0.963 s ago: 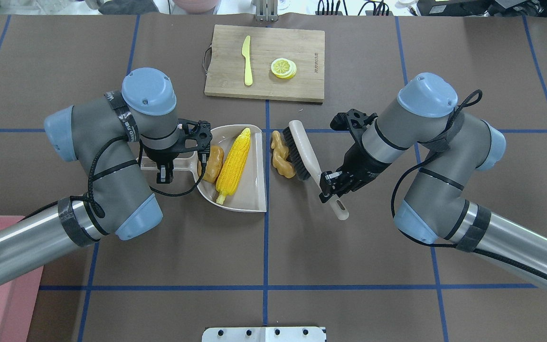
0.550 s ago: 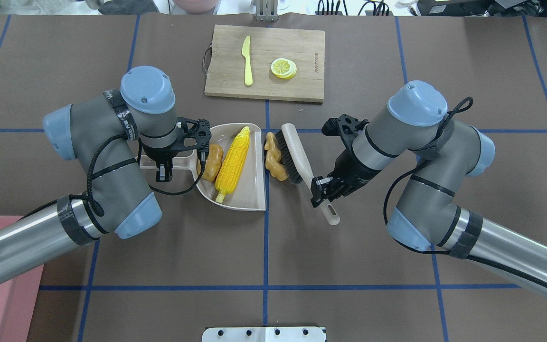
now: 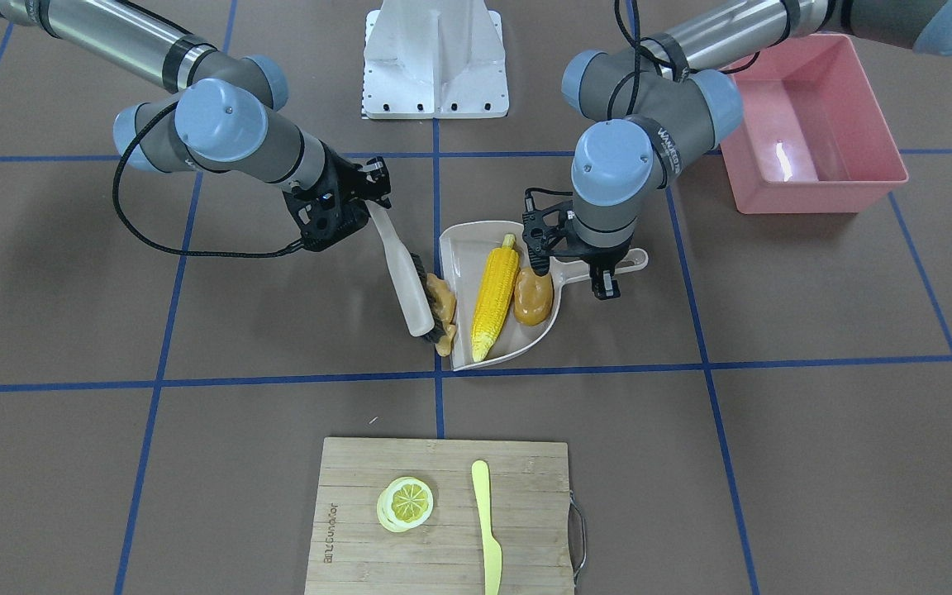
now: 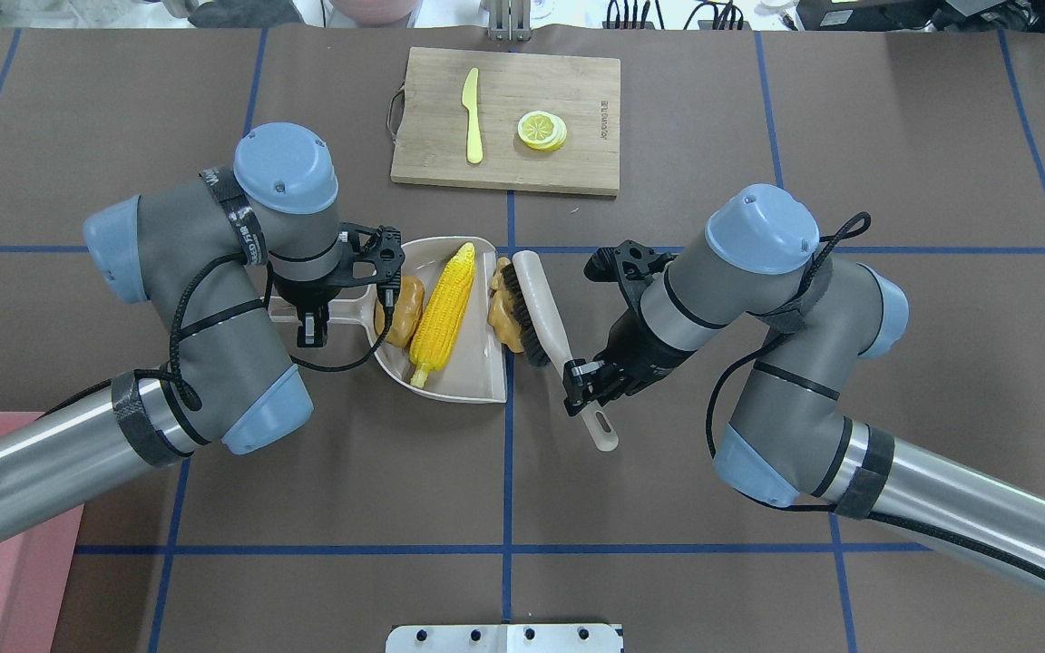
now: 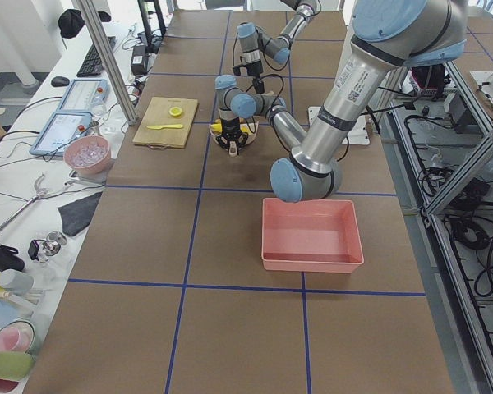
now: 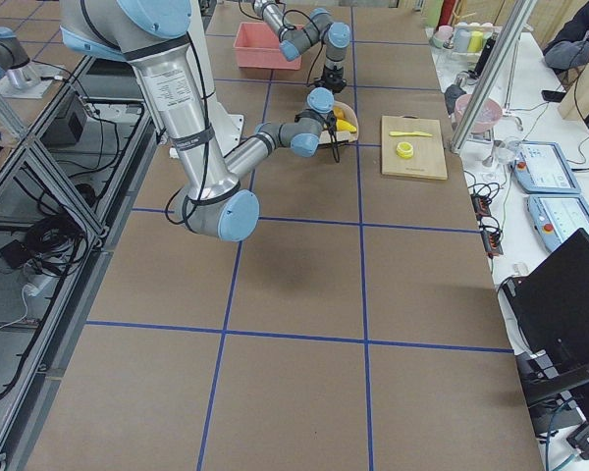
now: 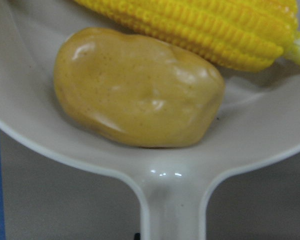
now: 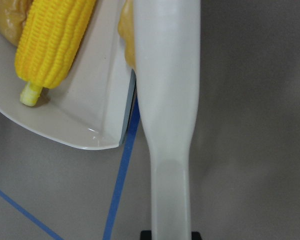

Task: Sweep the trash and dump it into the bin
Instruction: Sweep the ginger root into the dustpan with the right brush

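Right gripper (image 4: 581, 379): jaws pinched narrow on the brush (image 4: 542, 308) handle, close to its tail end. In the overhead view the brush runs about 11-to-5 o'clock, with its bristle side facing the dustpan (image 4: 484, 367).

Left gripper (image 4: 312, 328): jaws closed across the dustpan's handle, which sticks out at the pan's 9 o'clock. The pan sits flat on the table (image 4: 668, 508), open edge toward 3 o'clock.

Trash:
- ginger (image 4: 501, 317): squeezed between the bristles and the pan's open edge, touching both. It looks partly over the lip, but I can't be sure from these angles.
- corn (image 4: 441, 313): inside the pan, lying about 1-to-7 o'clock with its stalk end at 7.
- potato (image 4: 402, 308): inside the pan at the corn's 9 o'clock, touching it and up against the back wall next to the handle root.

Bin (image 3: 815, 197): well apart from the pan, about 8 o'clock of it in the overhead view, beside the left arm's forearm.

Cutting board (image 4: 577, 163) sits at the pan's 12 o'clock, carrying the knife (image 4: 473, 113) and the lemon slice (image 4: 542, 130).
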{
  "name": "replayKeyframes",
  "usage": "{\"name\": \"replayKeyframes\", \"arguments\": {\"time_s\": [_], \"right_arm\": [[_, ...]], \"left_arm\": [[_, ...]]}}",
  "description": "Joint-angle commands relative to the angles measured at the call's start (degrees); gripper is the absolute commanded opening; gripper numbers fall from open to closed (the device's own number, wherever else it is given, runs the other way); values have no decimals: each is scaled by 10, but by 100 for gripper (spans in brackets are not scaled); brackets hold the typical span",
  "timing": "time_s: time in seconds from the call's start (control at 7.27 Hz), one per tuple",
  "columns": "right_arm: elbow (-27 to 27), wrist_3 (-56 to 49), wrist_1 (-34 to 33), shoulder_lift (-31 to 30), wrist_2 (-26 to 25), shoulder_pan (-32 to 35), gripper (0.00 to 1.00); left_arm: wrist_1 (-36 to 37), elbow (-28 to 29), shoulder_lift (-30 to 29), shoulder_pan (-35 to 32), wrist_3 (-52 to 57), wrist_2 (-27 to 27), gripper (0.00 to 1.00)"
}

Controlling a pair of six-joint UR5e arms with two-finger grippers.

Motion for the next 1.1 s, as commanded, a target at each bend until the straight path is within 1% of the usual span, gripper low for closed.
{"name": "replayKeyframes", "arguments": {"time_s": [0.0,0.28,0.96], "right_arm": [[0,20,1,9,-4,-10,0],[1,60,12,21,-15,-17,0],[14,149,15,47,-13,-18,0]], "left_arm": [[0,1,-2,0,0,0,0],[0,1,-1,0,0,0,0],[-4,1,2,-1,-1,0,0]]}}
